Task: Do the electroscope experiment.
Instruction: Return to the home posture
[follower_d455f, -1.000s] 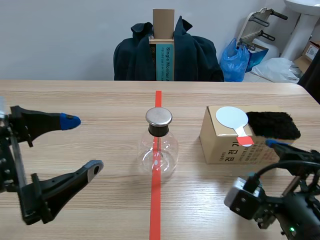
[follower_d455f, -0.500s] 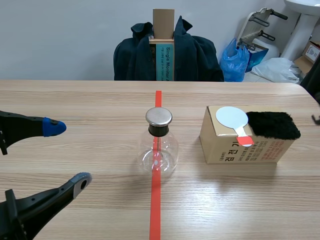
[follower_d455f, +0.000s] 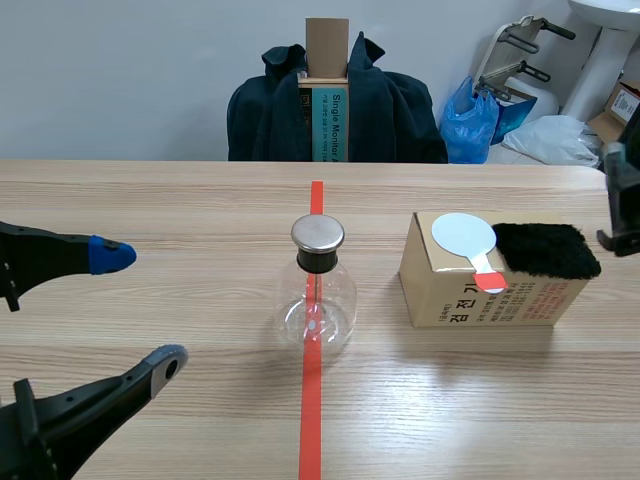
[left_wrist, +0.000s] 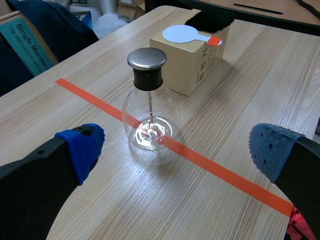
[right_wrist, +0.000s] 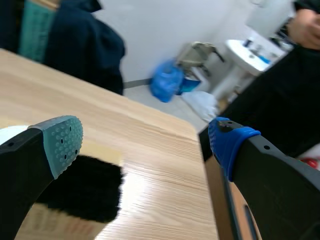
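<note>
A round glass flask electroscope (follower_d455f: 315, 295) with a metal cap (follower_d455f: 318, 234) stands on the red tape line at the table's middle. To its right a cardboard box (follower_d455f: 470, 290) carries a white disc paddle (follower_d455f: 463, 237) with a red handle and a black fur pad (follower_d455f: 545, 250). My left gripper (follower_d455f: 138, 308) is open, raised at the left, well short of the flask (left_wrist: 150, 117). My right gripper (right_wrist: 144, 142) is open and raised above the black fur pad (right_wrist: 82, 192); only part of that arm (follower_d455f: 622, 195) shows at the scene's right edge.
A chair draped with a dark jacket (follower_d455f: 335, 105) and a tall carton stands behind the table. Off the table's far right are a blue bag (follower_d455f: 470, 120) and a white basin (right_wrist: 250, 50). A person in dark clothes (right_wrist: 300, 60) is beside the table's right edge.
The right arm has lifted from the table's lower right corner up to the right edge. The left gripper drew back to the left, then held still.
</note>
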